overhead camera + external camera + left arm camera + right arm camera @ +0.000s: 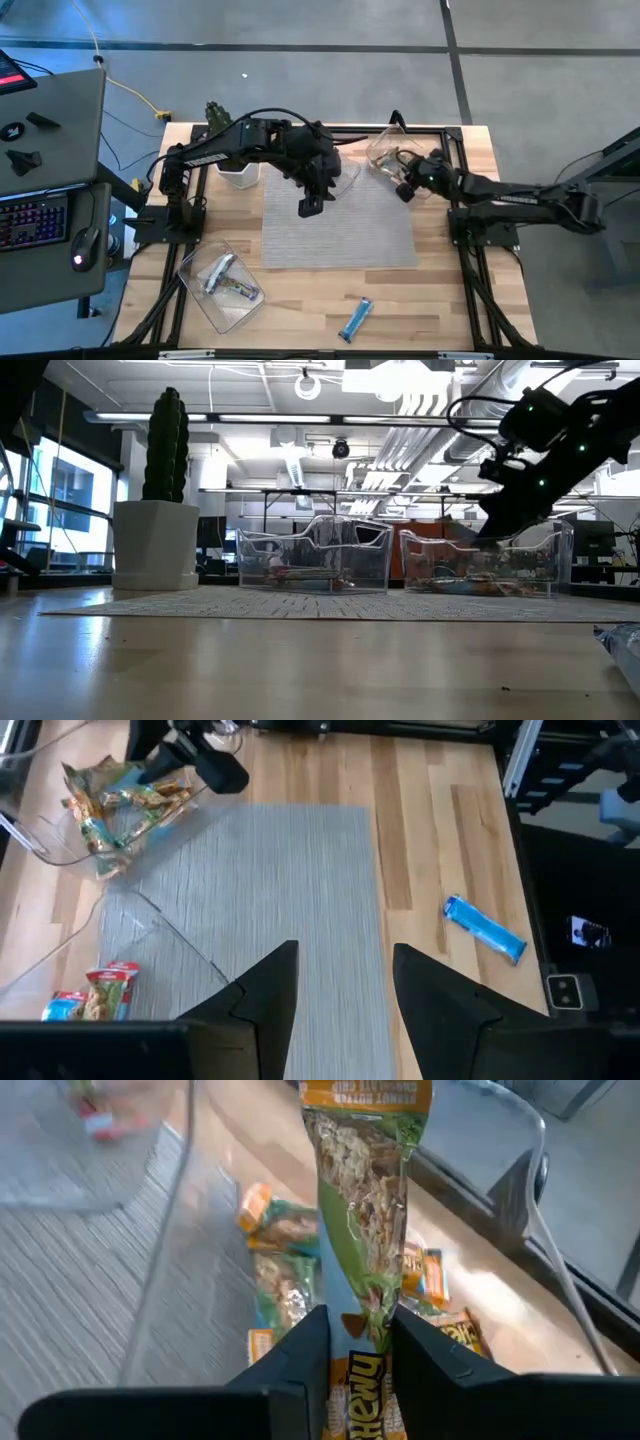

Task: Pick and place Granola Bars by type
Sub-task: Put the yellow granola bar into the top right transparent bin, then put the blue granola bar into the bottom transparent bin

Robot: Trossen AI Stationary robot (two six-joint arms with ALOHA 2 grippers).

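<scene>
My right gripper hangs over the far-right clear tray and is shut on a green-gold granola bar. More green-gold bars lie in that tray below it. My left gripper is open above the grey mat, touching nothing. Beside it a second clear tray holds red-tan bars. A blue bar lies flat on the wood near the table's near edge. Silver bars lie in a third tray at the near left. My right gripper pinches the green-gold bar between its two fingers at one short end. The fingers lie along the bar, which sticks out ahead of them over the tray. They come slanting down from the table's right side. Whether the bar's free end touches anything cannot be told.
A white pot with a cactus stands at the far left by the left arm. Black frame rails run along the table's sides. A desk with keyboard and mouse sits off to the left.
</scene>
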